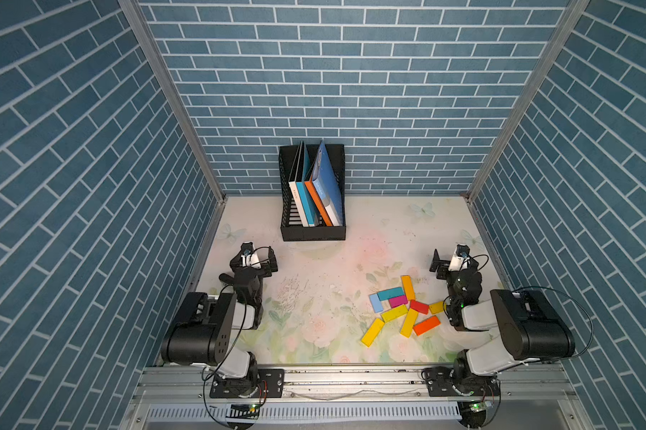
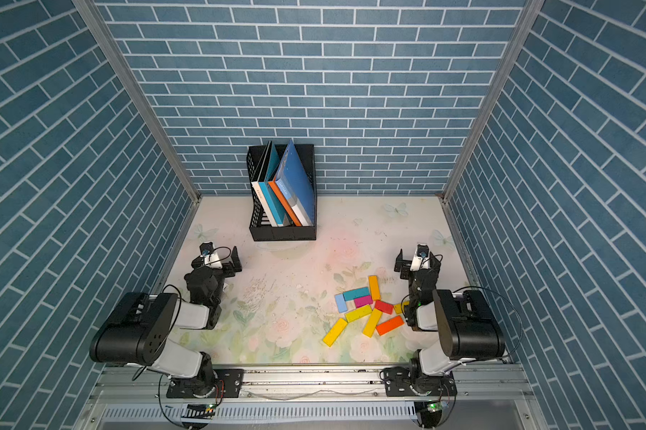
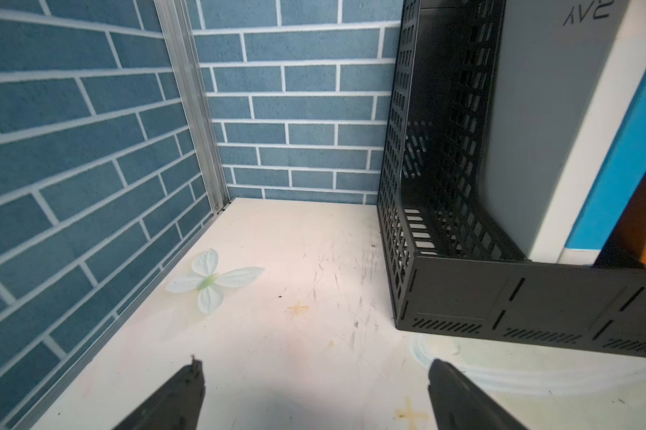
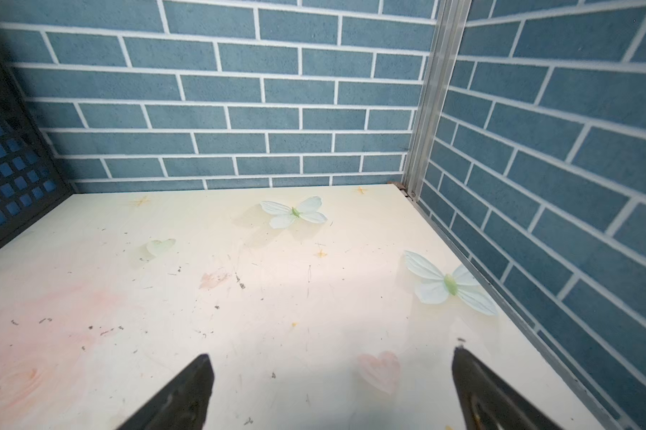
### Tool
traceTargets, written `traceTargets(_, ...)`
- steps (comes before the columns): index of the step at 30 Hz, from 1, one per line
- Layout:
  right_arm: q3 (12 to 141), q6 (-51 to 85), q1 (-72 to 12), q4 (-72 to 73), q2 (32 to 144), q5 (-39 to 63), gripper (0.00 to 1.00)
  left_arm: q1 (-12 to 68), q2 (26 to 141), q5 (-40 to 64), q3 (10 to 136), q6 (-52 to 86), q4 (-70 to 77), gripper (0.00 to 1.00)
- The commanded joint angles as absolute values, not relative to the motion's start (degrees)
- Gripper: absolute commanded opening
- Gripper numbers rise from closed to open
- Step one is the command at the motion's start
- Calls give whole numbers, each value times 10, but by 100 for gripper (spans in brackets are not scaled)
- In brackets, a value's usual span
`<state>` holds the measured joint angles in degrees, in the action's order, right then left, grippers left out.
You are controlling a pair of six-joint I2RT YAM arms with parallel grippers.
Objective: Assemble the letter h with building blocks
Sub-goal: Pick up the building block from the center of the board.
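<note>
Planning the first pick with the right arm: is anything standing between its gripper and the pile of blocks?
Nothing visible does. The right gripper is open over bare table; the blocks lie loose beside that arm, nearer its base. The file rack stands far off by the back wall.

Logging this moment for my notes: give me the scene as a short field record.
building blocks: loose jumble on table, none gripped, no h formed yet
left tool: open, empty, near file rack
right tool: open, empty, above bare table
file rack: against back wall, books leaning inside
</note>
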<state>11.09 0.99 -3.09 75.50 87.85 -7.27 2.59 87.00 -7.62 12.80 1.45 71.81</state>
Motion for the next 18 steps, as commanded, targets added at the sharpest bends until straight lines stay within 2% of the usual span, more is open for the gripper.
traceTargets(1,114,-8,-34,763,879,-66,99,25,868,-73,124,7,727,100)
traceTargets(18,115,-8,-34,763,879,-66,99,19,869,-62,127,10,723,100)
